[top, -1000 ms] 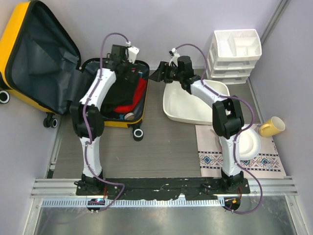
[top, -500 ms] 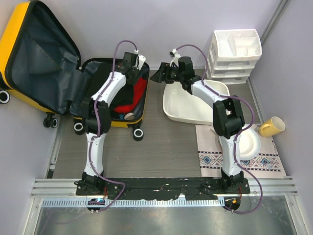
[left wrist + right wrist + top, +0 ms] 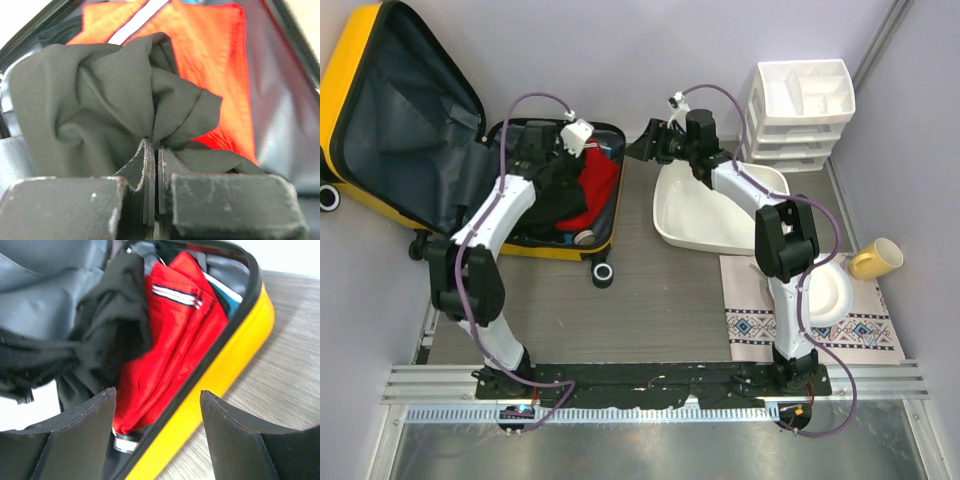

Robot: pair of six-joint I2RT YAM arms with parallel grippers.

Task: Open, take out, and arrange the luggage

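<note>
Luggage (image 3: pixel 405 120) lies open at the table's far left corner, clothes inside: left gripper (image 3: pixel 153 145) pinched shut on a black garment (image 3: pixel 100 100) above red clothes (image 3: pixel 215 60), right gripper (image 3: pixel 156 395) spread empty just beside the shell, so unpacking has barely begun and arranging remains.

Open yellow suitcase (image 3: pixel 240 340) is seen across centre frame, black zipper band along its rim. A red garment (image 3: pixel 170 355) with a white stripe is packed inside; black cloth (image 3: pixel 110 325) is bunched at left, partly blurred. Gripper (image 3: pixel 156 392) fingers are held wide apart at bottom edge. Grey floor (image 3: pixel 285 370) is seen at right.
</note>
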